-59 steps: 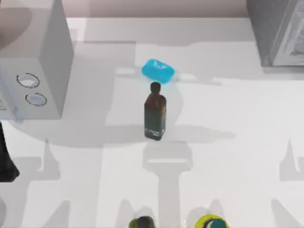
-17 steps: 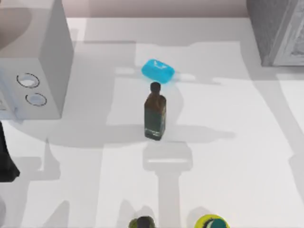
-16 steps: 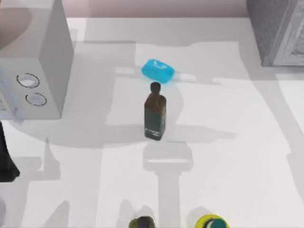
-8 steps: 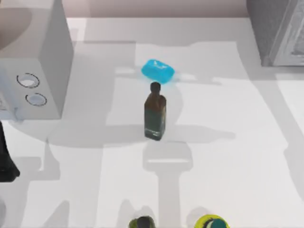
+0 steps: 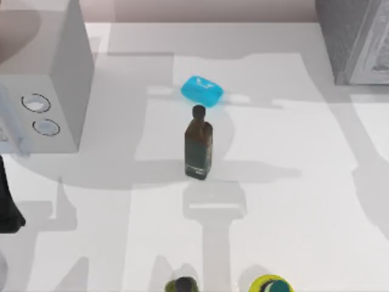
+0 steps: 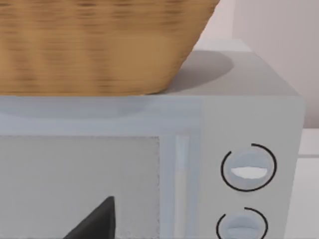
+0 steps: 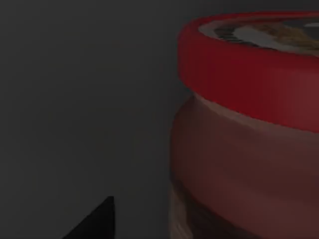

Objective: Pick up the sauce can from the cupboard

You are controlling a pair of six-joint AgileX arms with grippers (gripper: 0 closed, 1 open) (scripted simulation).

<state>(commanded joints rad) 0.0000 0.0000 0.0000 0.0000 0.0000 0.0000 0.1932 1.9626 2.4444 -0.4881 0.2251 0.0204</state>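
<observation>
A: Where is the can?

B: The right wrist view sits close up on it. The can stands upright against a dark wall, its red lid on top with a pale label on the lid, and reddish-brown sides below. The surroundings there are dim.

A: And the cupboard?

B: In the top view the cupboard fills the far right corner of the table, dark grey and grainy, with a lighter framed door panel on it.

A: Is the right gripper apart or clamped on the can?

B: I cannot tell. A dark fingertip pokes into the right wrist view, near the can but not touching it.

A: The left gripper?

B: The same: one dark fingertip shows in the left wrist view, so I cannot tell its state. That camera faces the front of the pale box, with its two round dials one above the other and a wicker basket resting on top. In the top view a dark part of the left arm lies at the left edge, near the box.

A: What else is on the table?

B: A brown bottle stands upright near the middle, with a blue soap bar just behind it. Two more objects peek in at the near edge, one dark green and one yellow-rimmed.
</observation>
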